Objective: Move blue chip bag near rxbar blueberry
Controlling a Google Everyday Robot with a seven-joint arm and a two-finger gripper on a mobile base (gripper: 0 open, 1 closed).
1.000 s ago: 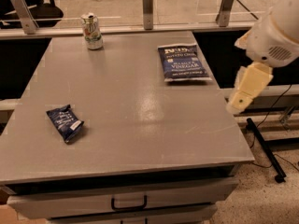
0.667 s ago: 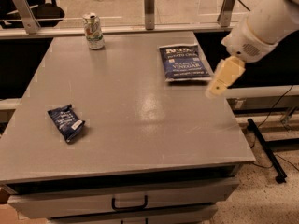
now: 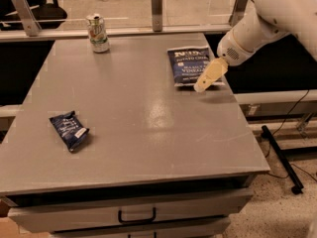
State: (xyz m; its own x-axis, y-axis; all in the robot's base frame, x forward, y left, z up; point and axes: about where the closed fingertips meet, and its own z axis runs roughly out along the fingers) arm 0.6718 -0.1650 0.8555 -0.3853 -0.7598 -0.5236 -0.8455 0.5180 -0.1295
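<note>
The gripper [image 3: 203,83] hangs at about 2 o'clock on the grey table [image 3: 148,113], right over the lower right corner of the blue chip bag [image 3: 188,66], and whether it is open or closed, I cannot tell. The bag lies flat at 1 o'clock. The rxbar blueberry [image 3: 69,129] sits well apart at 8 o'clock, and a can [image 3: 98,32] stands upright at 11 o'clock.

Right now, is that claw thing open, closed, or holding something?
Gripper: at the near right corner of the blue chip bag; open or closed cannot be told.
</note>
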